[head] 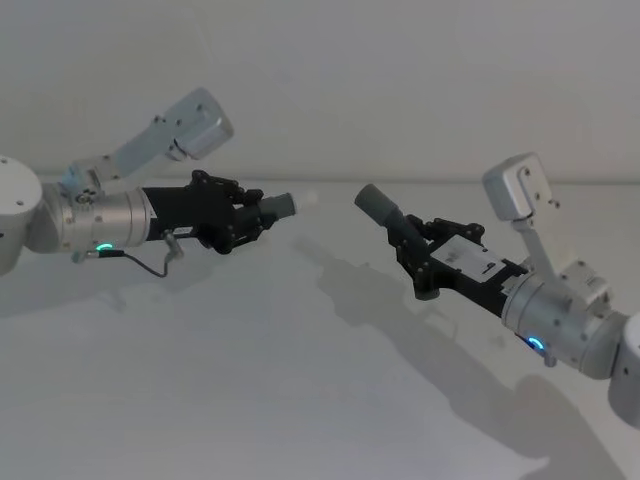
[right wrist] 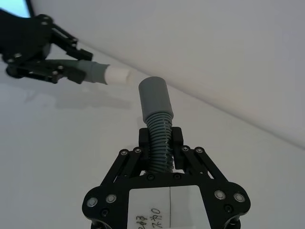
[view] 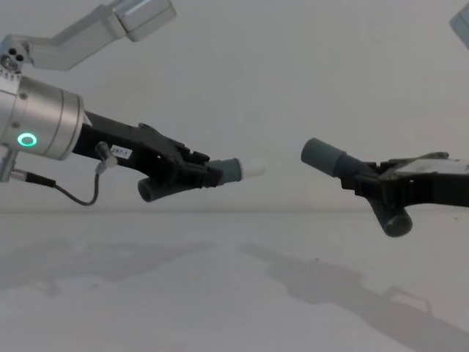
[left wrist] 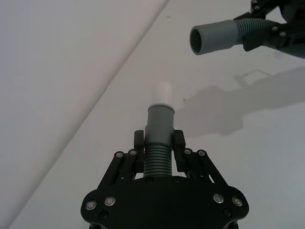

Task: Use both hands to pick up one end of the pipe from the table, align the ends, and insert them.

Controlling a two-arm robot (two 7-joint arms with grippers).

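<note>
Left gripper [left wrist: 158, 141] clamping pipe [left wrist: 160, 117], white table [head: 250, 390], pale wall [head: 350, 80]

Grips a corrugated hose piece [right wrist: 159, 125] between the jaws of the right gripper [right wrist: 161, 140], plain cuff [right wrist: 153, 98] jutting past the fingertips. Faces, farther out beyond those jaws and off to one side, the left gripper [right wrist: 66, 62] clamped on the other hose piece [right wrist: 90, 71], white tip [right wrist: 116, 75] near the plain cuff but apart.

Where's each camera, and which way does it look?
Head view: on the head, looking down at the table; left gripper, right gripper.
Chest view: lower, looking across the table; both grippers.
Left wrist view: behind the left gripper, along its white-tipped hose piece.
Right wrist view: behind the right gripper, along its plain-cuffed hose piece.
Shared: each wrist view sees the other's hose.
</note>
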